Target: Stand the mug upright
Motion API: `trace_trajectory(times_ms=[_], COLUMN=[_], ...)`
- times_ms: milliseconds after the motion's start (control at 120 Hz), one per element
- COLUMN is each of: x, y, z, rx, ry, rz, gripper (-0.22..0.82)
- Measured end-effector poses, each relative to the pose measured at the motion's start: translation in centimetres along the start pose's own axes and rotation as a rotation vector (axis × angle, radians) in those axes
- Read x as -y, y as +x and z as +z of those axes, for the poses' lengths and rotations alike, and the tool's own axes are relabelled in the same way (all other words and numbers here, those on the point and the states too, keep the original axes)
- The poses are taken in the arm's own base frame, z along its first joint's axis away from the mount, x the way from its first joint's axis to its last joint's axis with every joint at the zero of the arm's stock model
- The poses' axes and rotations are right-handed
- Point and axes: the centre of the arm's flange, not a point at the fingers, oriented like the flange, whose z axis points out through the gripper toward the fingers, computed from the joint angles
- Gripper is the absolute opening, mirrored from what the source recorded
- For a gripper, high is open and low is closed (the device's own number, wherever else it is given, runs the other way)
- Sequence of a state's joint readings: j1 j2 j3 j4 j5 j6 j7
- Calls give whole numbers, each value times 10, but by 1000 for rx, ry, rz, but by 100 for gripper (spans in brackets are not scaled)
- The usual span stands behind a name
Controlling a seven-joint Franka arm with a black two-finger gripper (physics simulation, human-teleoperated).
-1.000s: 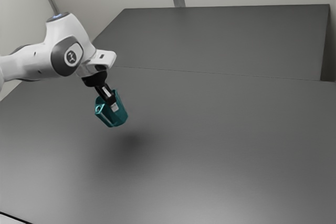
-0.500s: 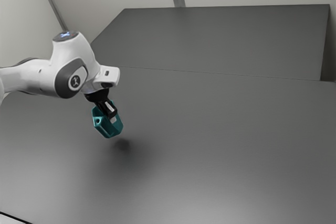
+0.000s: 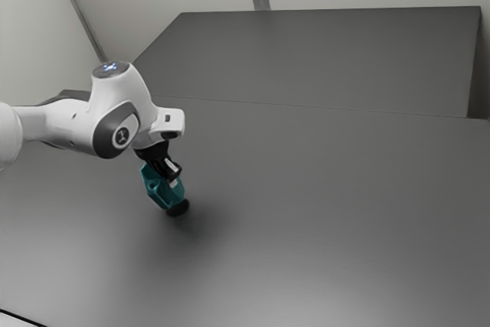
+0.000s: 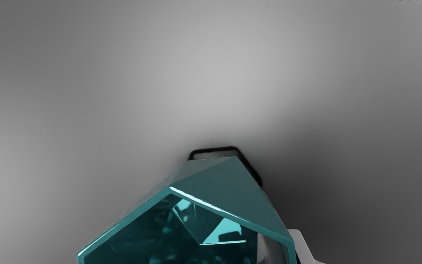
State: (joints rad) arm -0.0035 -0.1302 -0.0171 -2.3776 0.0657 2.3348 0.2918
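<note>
In the exterior view my gripper (image 3: pixel 175 179) points down at the teal, faceted mug (image 3: pixel 159 191), pinching its side wall. The mug hangs tilted, its lower end at or just above the tabletop; whether it touches is unclear. A dark patch of shadow lies right under that end. From the wrist view, the open mouth of the mug (image 4: pixel 196 223) faces my hand's camera. One finger of the gripper (image 4: pixel 287 250) is inside the mouth and the other outside, with the wall between them. The handle cannot be made out clearly.
The dark grey tabletop (image 3: pixel 329 212) stretches around the mug toward the exterior view's right. A thin seam crosses it behind the arm, and pale walls stand beyond its far edge.
My hand has come down with the mug, bringing it close to the tabletop. The mug's shadow has grown smaller and darker, meeting its lower end in the exterior view.
</note>
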Motion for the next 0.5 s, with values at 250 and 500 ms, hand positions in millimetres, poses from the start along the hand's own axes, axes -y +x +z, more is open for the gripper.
trace_trajectory(times_ms=[250, 500], x=[-5, -9], y=[3, 5], z=[12, 21], rx=[15, 29], ry=[-6, -11], rz=[-27, -46], gripper=[-18, -18])
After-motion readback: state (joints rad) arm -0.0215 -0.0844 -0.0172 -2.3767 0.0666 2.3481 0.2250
